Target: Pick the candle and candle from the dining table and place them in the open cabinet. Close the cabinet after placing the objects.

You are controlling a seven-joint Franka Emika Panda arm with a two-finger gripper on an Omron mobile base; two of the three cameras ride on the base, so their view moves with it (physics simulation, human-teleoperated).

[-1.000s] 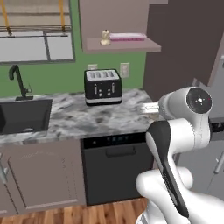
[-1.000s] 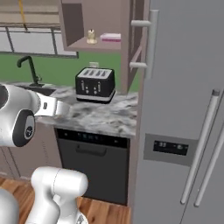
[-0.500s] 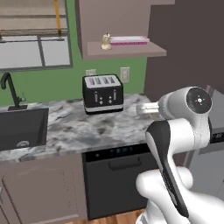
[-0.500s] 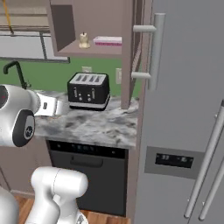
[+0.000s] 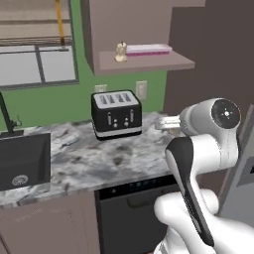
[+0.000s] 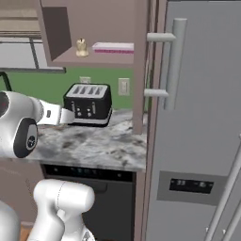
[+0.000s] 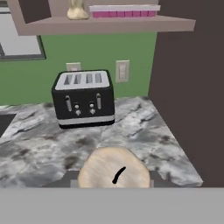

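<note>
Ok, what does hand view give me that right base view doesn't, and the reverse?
Hand view adds: the tan candle with its wick, clamped in the gripper.
Right base view adds: the refrigerator and the dishwasher under the counter.
Shared: black toaster, marbled counter, cream candle and pink box on the open cabinet's shelf.
</note>
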